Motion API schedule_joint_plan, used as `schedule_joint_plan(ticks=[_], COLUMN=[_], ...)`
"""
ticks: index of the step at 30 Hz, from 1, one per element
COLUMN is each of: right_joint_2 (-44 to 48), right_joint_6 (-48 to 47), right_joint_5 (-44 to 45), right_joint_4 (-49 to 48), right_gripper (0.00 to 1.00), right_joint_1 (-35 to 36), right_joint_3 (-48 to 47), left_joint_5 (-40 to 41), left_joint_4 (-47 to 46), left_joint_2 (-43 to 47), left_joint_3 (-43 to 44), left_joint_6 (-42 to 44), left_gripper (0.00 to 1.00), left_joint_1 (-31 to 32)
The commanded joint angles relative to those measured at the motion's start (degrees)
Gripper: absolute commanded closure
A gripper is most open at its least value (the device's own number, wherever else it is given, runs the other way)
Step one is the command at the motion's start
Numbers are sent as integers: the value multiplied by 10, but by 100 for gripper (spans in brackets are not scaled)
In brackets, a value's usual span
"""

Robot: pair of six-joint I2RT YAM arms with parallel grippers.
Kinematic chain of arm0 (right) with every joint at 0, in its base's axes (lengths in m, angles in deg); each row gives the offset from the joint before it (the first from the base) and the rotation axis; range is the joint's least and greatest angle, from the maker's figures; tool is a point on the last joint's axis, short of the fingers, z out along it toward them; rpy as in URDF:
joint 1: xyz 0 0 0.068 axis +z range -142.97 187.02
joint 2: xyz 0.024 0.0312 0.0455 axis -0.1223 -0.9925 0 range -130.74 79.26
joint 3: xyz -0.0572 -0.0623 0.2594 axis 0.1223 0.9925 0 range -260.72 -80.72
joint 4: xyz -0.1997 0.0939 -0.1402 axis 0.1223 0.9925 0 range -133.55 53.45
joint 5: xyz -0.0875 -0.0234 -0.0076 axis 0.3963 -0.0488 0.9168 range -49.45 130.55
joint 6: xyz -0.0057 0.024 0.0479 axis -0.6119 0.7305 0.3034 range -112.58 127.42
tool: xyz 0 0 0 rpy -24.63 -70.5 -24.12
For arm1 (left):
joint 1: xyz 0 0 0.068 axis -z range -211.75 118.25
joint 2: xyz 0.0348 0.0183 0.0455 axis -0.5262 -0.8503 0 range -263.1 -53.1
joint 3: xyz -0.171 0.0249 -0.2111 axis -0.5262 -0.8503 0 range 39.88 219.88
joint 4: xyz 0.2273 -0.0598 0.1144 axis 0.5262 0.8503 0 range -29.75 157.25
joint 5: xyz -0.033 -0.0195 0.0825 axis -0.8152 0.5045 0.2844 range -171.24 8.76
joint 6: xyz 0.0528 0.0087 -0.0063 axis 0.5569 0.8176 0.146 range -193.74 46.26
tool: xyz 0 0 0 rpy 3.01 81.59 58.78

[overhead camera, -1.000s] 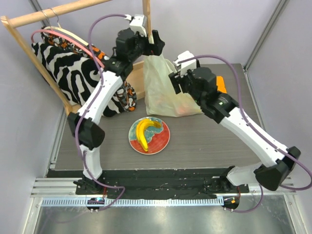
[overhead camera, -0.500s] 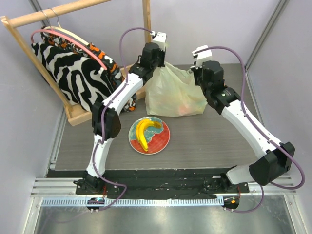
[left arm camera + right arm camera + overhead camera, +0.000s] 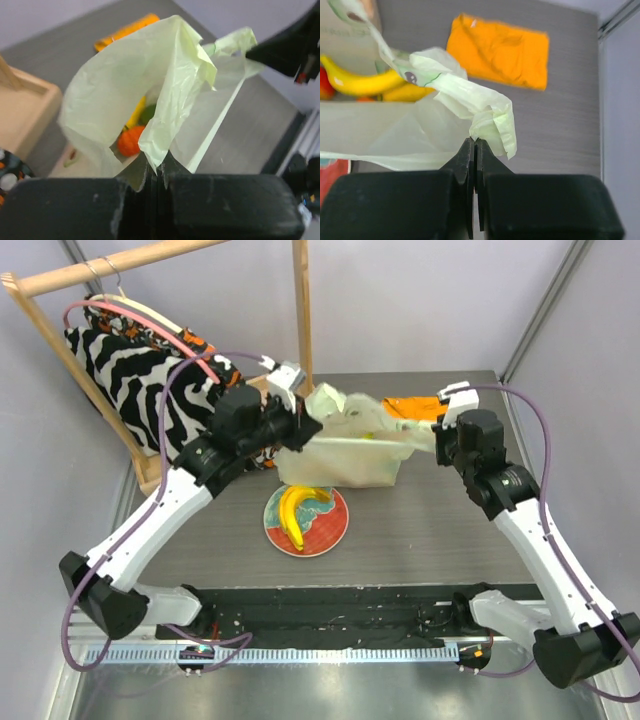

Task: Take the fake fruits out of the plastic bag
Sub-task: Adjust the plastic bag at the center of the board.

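Note:
The pale yellow-green plastic bag (image 3: 345,455) hangs stretched between my two grippers above the table. On its left handle my left gripper (image 3: 300,430) (image 3: 156,167) is shut. The right gripper (image 3: 437,435) (image 3: 474,142) is shut on the other handle. Through the bag's mouth the left wrist view shows a small orange fruit (image 3: 131,141) and a bit of yellow banana (image 3: 137,111). A banana (image 3: 362,82) also shows through the bag in the right wrist view. Another yellow banana bunch (image 3: 300,512) lies on the red and teal plate (image 3: 335,530), outside the bag.
A folded orange cloth (image 3: 410,408) (image 3: 500,50) lies flat behind the bag, close to my right gripper. A wooden rack (image 3: 150,475) with a zebra-striped garment (image 3: 140,380) fills the back left. The plate sits just in front of the bag.
Both grippers have shut on the bag's handles, come down from high above the table and moved apart. The bag, upright before, is now pulled wide between them.

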State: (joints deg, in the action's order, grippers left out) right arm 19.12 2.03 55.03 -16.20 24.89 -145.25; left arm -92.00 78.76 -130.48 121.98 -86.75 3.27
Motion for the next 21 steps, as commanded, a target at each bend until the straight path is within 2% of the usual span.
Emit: schedule_joint_plan(ticks=[1,2,3,4,7,9,11,14,15,21], right_joint_2=[15,13,12,7,5,3,-15,-65,-80,-177], right_joint_6=[-3,-15,-24,-37,-48,-47,-4,33,31,17], right_joint_5=[-86,-136,-164,-181,-283,-364,-394,-447,-458,-488], right_joint_4=[154,173,208,222,245,221,171,139,138,129], right_gripper=[99,97,90,75,51,47,47,57,64,74], right_joint_1=[-6,-6,-7,-6,-6,-6,-6,0,13,84], right_joint_3=[24,11,-29,-56,-168,-221,-241,-236,-233,-227], left_joint_5=[-59,-61,-59,-58,-51,-36,-29,-20,-15,-2], left_joint_4=[37,31,19,14,11,12,11,9,9,14], left_joint_2=[13,21,23,25,23,23,26,33,36,58], left_joint_3=[-120,-139,-149,-163,-160,-157,-158,-158,-158,-157], left_joint_6=[22,19,14,10,6,4,-6,-14,-17,-22], left_gripper=[100,100,100,100,100,100,100,100,100,100], left_joint_1=[12,14,17,17,17,17,17,17,17,16])
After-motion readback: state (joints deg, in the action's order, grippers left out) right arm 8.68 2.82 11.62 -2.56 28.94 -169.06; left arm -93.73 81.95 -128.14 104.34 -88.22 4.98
